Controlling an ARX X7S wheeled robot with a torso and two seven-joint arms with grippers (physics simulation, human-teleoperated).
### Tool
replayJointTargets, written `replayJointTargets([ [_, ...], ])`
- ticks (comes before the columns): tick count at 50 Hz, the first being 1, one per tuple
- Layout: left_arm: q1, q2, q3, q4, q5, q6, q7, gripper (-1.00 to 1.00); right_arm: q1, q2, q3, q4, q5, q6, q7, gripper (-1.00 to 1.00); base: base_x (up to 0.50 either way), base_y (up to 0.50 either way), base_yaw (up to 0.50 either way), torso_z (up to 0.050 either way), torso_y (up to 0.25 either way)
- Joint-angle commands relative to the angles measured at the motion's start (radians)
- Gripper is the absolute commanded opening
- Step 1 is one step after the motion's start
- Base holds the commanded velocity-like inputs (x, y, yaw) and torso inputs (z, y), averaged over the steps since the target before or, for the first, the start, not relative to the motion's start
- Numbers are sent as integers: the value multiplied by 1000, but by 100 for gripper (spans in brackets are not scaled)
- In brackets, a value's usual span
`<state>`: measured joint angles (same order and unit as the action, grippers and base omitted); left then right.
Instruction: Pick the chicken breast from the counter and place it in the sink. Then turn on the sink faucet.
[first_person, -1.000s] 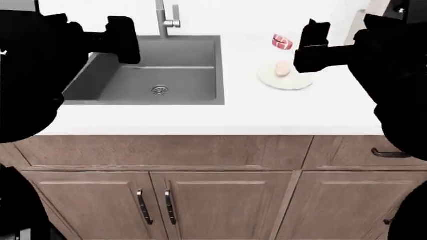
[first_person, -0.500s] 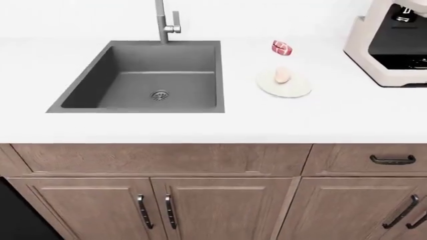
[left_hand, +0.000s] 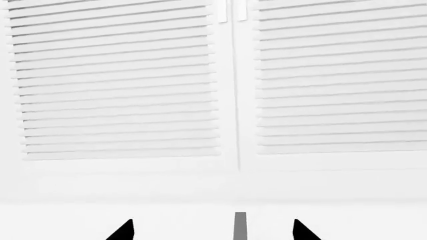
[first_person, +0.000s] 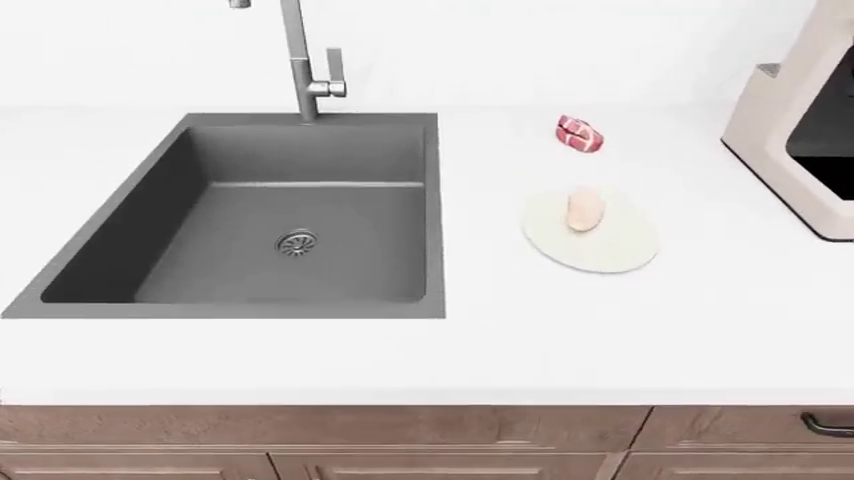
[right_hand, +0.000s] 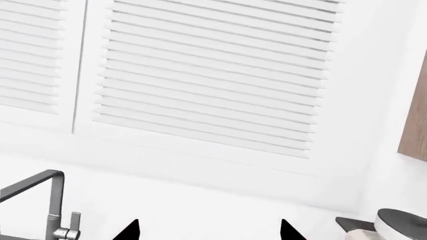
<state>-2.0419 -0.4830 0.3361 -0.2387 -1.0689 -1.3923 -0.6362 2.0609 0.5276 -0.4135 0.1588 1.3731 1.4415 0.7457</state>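
Observation:
The pale pink-beige chicken breast (first_person: 585, 210) lies on a round cream plate (first_person: 607, 250) on the white counter (first_person: 601, 340), right of the sink. The dark grey sink (first_person: 334, 150) is sunk into the counter, its round drain (first_person: 296, 241) bare. The grey sink faucet (first_person: 304, 70) rises behind it and also shows in the wrist views (left_hand: 240, 227) (right_hand: 53, 200). Neither gripper shows in the head view. My left gripper (left_hand: 213, 232) and right gripper (right_hand: 209, 232) are open, tips wide apart with nothing between, pointed at the white shuttered window.
A red, white-marbled meat chunk (first_person: 579, 134) lies behind the plate. A beige coffee machine (first_person: 807, 120) stands at the counter's right end. Brown cabinet fronts (first_person: 400, 440) run below the counter edge.
Both black arms, seen over the counter a second ago, have left the head view. The head view has moved closer to the counter, so sink and plate look larger and lower.

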Motion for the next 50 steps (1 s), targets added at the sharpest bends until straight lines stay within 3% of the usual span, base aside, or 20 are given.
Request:
replayJointTargets([
  [1,-42,-5,25,-29,11,1,13,100,41,-3,-59,55,-52,-27,-53,100,500,-27,0,50,29],
  [13,-8,-13,0,2,26,90,10,100,40,4,-87,49,-68,-44,-82,100,500,-31,0,50,25],
  [18,-10,-17,11,-7,26,66,-2,100,42,9,-106,40,-90,-57,-90,100,466,98,0,0,0],
  [43,-4,-29,36,1,31,79,13,100,35,24,-143,20,-121,-93,-120,100,10,500,0,0,0],
  [50,-5,-30,39,-5,33,85,17,100,37,29,-136,16,-112,-92,-111,100,0,0,0,0,0],
])
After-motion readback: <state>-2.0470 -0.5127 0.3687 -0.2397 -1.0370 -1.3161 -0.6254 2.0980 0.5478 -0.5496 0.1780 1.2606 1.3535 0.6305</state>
